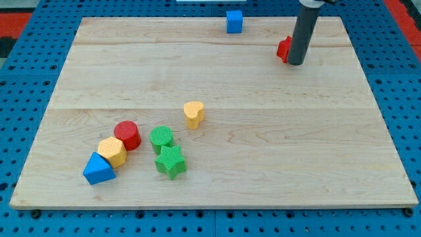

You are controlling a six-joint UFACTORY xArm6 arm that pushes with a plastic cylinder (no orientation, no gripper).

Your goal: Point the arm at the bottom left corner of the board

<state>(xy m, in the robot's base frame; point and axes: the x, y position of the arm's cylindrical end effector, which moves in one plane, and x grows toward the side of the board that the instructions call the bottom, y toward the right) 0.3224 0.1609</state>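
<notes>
Your arm is showing only as its dark rod, entering from the view's top edge at the right and standing nearly upright. My tip (296, 64) is resting on the counter (263, 145) in the upper right part, far from the bottom left corner you are aiming for.

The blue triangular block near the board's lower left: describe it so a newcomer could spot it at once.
Start at the wooden board and go to its corner at the view's bottom left. A cluster of blocks sits there; the blue triangular block is the one nearest that corner, touching the yellow hexagonal block. It is the cluster's only blue piece; the blue cube sits far off at the view's top.
</notes>
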